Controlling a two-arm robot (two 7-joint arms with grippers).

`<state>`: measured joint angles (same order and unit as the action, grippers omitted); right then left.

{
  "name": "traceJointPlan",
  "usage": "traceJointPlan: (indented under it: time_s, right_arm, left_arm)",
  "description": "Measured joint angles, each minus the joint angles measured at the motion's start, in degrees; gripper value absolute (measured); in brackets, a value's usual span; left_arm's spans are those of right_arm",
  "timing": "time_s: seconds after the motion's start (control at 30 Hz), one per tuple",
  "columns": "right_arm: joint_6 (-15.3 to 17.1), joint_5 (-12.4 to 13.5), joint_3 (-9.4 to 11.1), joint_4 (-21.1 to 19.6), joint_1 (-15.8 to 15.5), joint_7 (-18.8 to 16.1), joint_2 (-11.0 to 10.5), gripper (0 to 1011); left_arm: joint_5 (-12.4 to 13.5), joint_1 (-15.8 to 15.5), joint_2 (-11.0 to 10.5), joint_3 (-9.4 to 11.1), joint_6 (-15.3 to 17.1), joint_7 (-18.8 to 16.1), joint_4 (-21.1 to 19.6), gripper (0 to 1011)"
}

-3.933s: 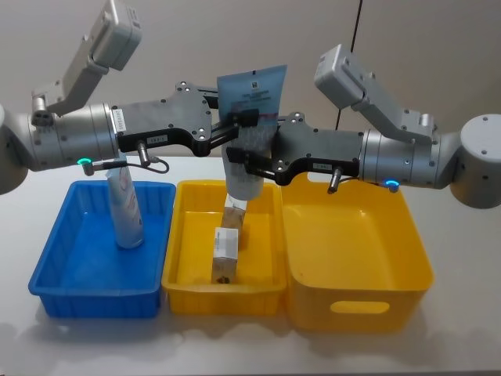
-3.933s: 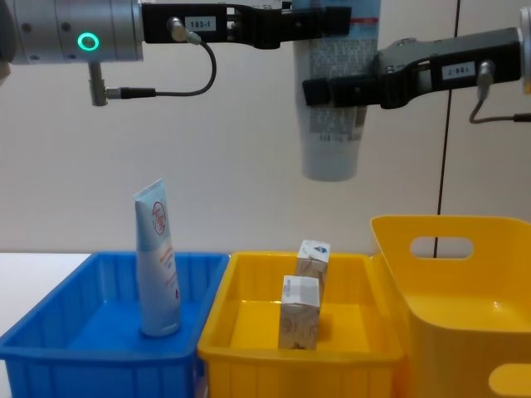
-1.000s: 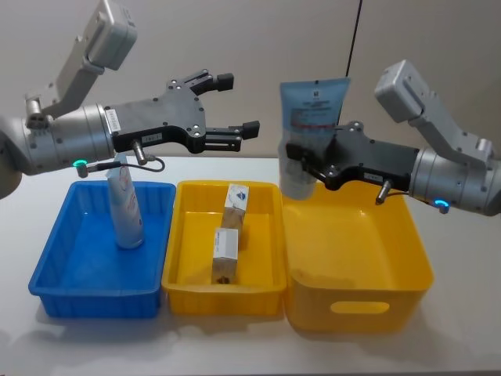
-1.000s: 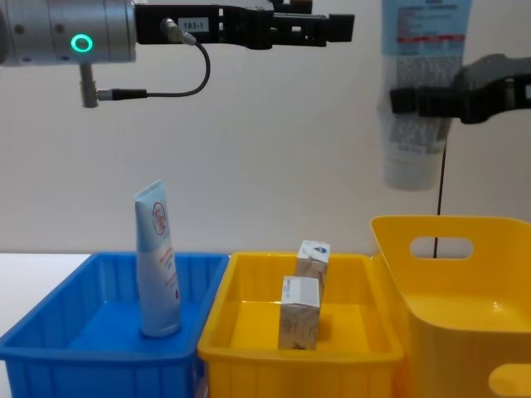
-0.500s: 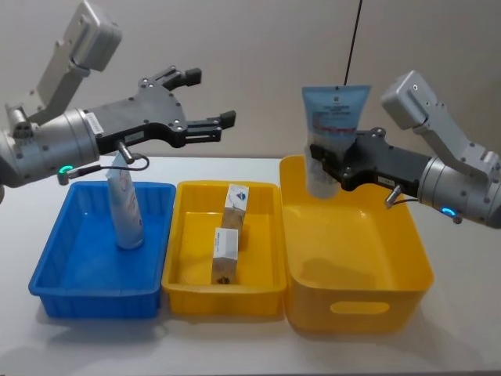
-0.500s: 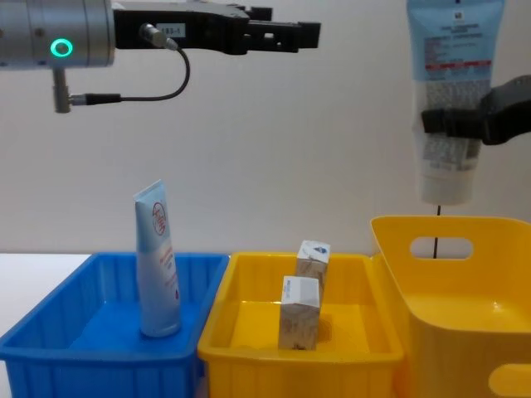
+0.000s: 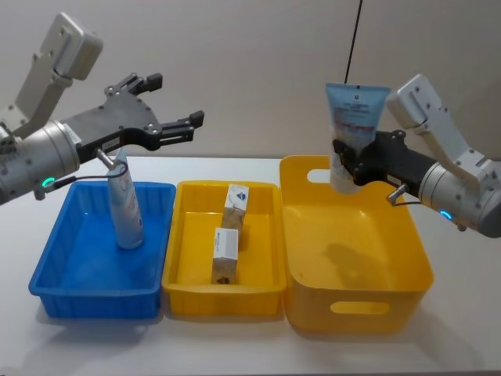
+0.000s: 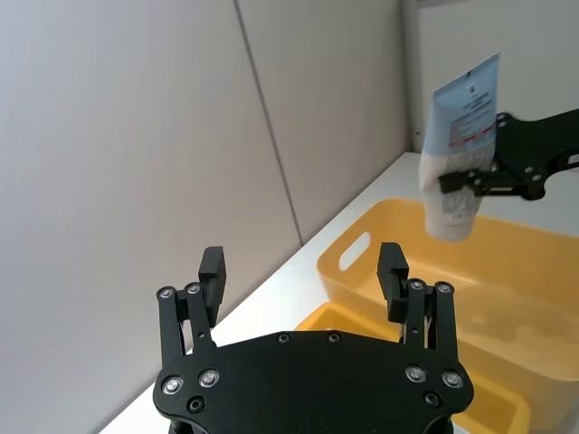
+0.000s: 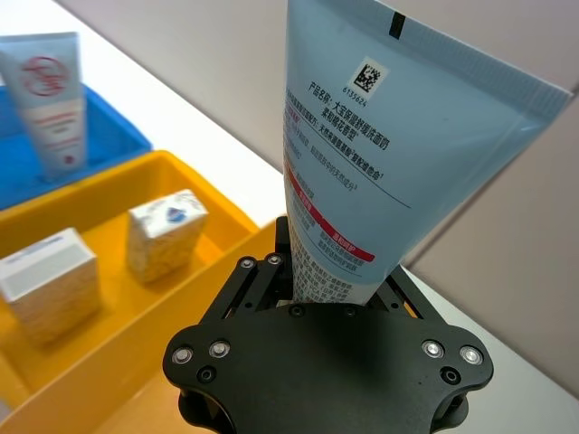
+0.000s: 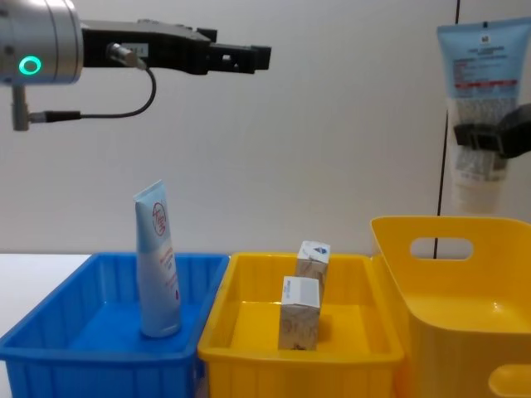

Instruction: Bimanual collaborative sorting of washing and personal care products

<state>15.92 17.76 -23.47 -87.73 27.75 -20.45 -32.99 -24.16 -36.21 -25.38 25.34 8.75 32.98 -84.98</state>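
Note:
My right gripper [image 7: 344,160] [image 10: 489,137] [image 9: 335,271] is shut on a pale blue tube [image 7: 356,125] [image 10: 481,108] [image 9: 380,181]. It holds the tube upright, cap down, above the back left of the large yellow bin [image 7: 415,258]. My left gripper [image 7: 174,99] [image 10: 257,56] [image 8: 302,262] is open with nothing in it, high above the blue bin [image 7: 55,274]. A second tube [image 7: 125,207] [image 10: 158,261] with a red logo stands in that blue bin. Two beige cartons [image 7: 235,205] [image 7: 225,252] stand in the small yellow bin [image 7: 176,235].
The three bins sit side by side on a white table [image 7: 462,329], with a plain wall close behind. The left wrist view also takes in the held tube [image 8: 457,145] over the large yellow bin [image 8: 507,271]. A dark seam in the wall runs behind the right arm.
The left gripper let go of the tube and drew back to the left, open. The right gripper carried the tube to the right, over the large yellow bin.

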Motion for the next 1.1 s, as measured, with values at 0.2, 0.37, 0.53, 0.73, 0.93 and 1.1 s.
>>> traceJointPlan:
  time_s: [0.2, 0.37, 0.53, 0.73, 0.93, 1.1]
  right_arm:
    - [1.82, -1.16, 0.81, -0.05, -0.93, 4.31, 1.34, 217]
    - [3.68, -2.45, 1.54, 0.15, -1.71, 8.85, 2.88, 218]
    - [5.06, -3.46, 2.23, 0.76, -2.37, 12.61, 4.46, 218]
    - [7.09, -5.10, 3.03, 2.96, -2.94, 18.62, 7.42, 216]
    - [8.40, -6.21, 3.31, 5.56, -2.94, 22.34, 9.90, 218]
    - [8.74, -6.63, 3.35, 7.46, -2.62, 23.55, 11.42, 218]
  left_arm:
    - [0.41, 1.54, -0.67, -0.46, 0.87, -2.44, -1.07, 1001]
    - [0.58, 2.57, -0.99, -0.68, 1.34, -3.80, -1.40, 1001]
    - [0.66, 3.18, -1.14, -0.78, 1.57, -4.62, -1.50, 1001]
    - [0.72, 3.83, -1.29, -0.88, 1.81, -5.38, -1.59, 1001]
    - [0.75, 4.14, -1.35, -0.92, 1.91, -5.74, -1.61, 1001]
    - [0.78, 4.29, -1.38, -0.95, 1.96, -5.93, -1.64, 1001]
